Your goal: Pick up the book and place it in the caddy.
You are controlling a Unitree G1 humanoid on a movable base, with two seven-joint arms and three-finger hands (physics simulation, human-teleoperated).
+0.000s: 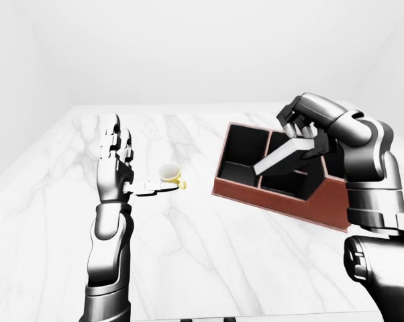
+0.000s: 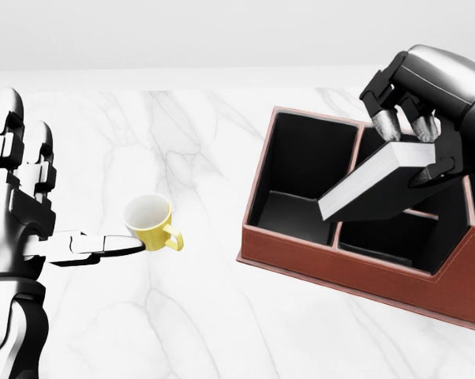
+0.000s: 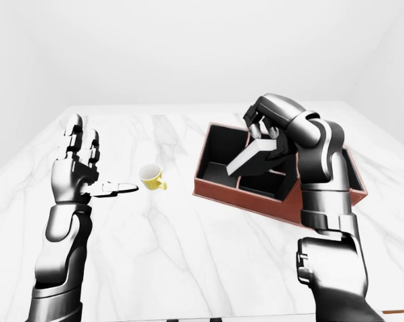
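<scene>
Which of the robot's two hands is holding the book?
The right hand: its fingers grip the tilted book over the caddy. The left hand is open, empty.

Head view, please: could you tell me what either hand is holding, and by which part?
The right hand grips the black, white-edged book by its upper end; the left hand is open, holding nothing.

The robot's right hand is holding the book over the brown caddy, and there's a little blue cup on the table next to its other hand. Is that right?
Almost. The cup is yellow, not blue, as the head view shows. The rest holds: the right hand grips the book tilted over the brown caddy, and the cup sits on the table beside the open left hand.
</scene>
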